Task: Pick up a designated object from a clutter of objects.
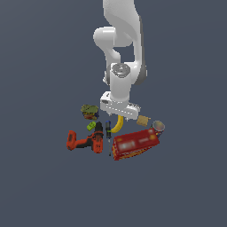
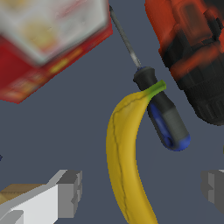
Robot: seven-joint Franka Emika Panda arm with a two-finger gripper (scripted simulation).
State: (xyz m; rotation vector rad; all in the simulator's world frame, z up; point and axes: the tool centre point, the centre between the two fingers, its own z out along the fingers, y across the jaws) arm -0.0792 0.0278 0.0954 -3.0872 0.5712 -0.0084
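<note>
The yellow banana (image 1: 118,125) lies on the floor in the middle of the clutter, its greenish stem tip resting against a thin dark screwdriver (image 1: 107,131). In the wrist view the banana (image 2: 127,153) runs between my two fingers, with the screwdriver (image 2: 164,109) beside its stem. My gripper (image 1: 118,118) hangs straight over the banana and is open. One finger (image 2: 65,192) stands on each side of the banana, with clear gaps and no contact. Nothing is held.
The red box (image 1: 134,143) lies close on the exterior view's right of the banana, and the orange-red drill (image 1: 86,141) on its left. A tan cube (image 1: 142,120), a small cup (image 1: 158,127), a green block (image 1: 91,126) and a green-topped can (image 1: 90,111) lie around them.
</note>
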